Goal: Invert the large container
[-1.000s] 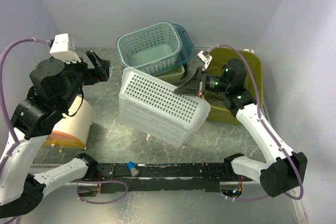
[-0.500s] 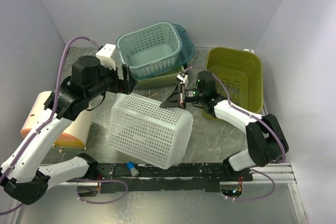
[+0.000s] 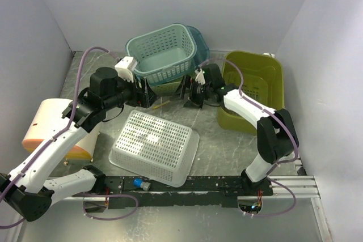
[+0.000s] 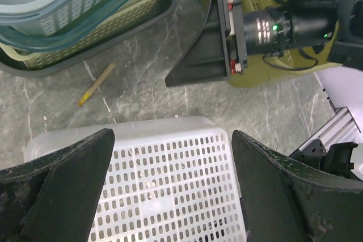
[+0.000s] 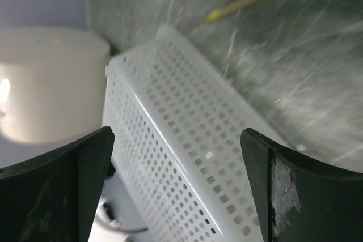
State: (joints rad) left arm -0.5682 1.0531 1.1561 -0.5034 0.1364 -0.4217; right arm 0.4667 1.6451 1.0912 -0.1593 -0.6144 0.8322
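The large white basket (image 3: 153,147) had dropped from the right gripper (image 3: 190,90) and lay bottom-up just beneath it; it and the left gripper (image 3: 146,92) gaped wide, empty.

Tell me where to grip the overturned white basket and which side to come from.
Take the flared rim along its far long edge, coming from the far side. The white basket lies bottom up on the table, so no wall can be pinched from inside; the protruding lip is probably the only part thin enough for the fingers.
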